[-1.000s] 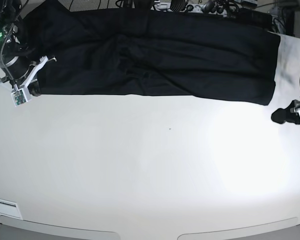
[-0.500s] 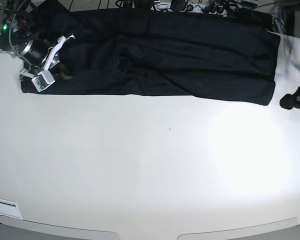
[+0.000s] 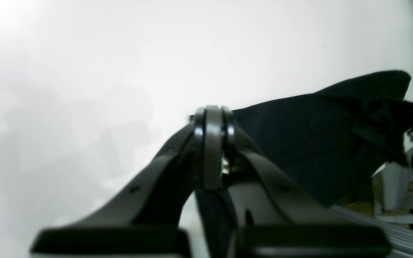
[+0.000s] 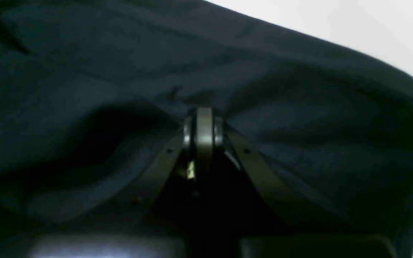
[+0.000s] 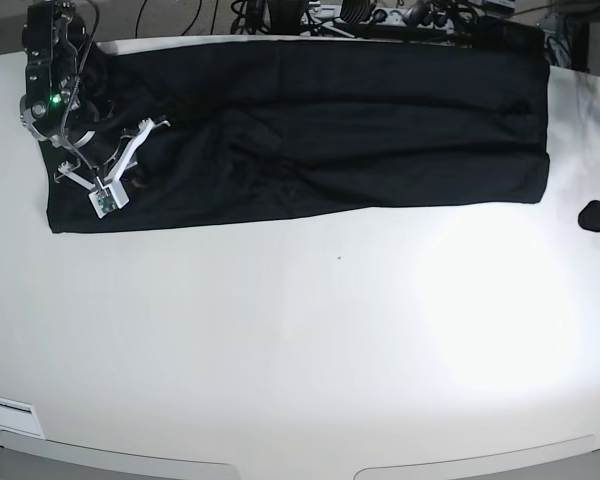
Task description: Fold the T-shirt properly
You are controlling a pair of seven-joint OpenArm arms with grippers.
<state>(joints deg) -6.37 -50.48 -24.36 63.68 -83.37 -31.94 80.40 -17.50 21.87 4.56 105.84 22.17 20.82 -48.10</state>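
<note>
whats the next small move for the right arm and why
Probably lay the pinched end down flat and let it go. The right tool looks shut on a ridge of the shirt, which lies as a long band needing a crosswise fold. The left tool is shut, off the cloth.

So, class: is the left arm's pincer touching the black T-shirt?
Apart. In the base view the left pincer hangs above the bare white table, with a clear strip of tabletop between it and the nearest edge of the T-shirt.

Your right arm (image 5: 55, 75) is black, with a green light glowing on its body, loose black cables and white brackets near the wrist. Both sets of jaws are dark, tapering blades with grey-edged tips.
</note>
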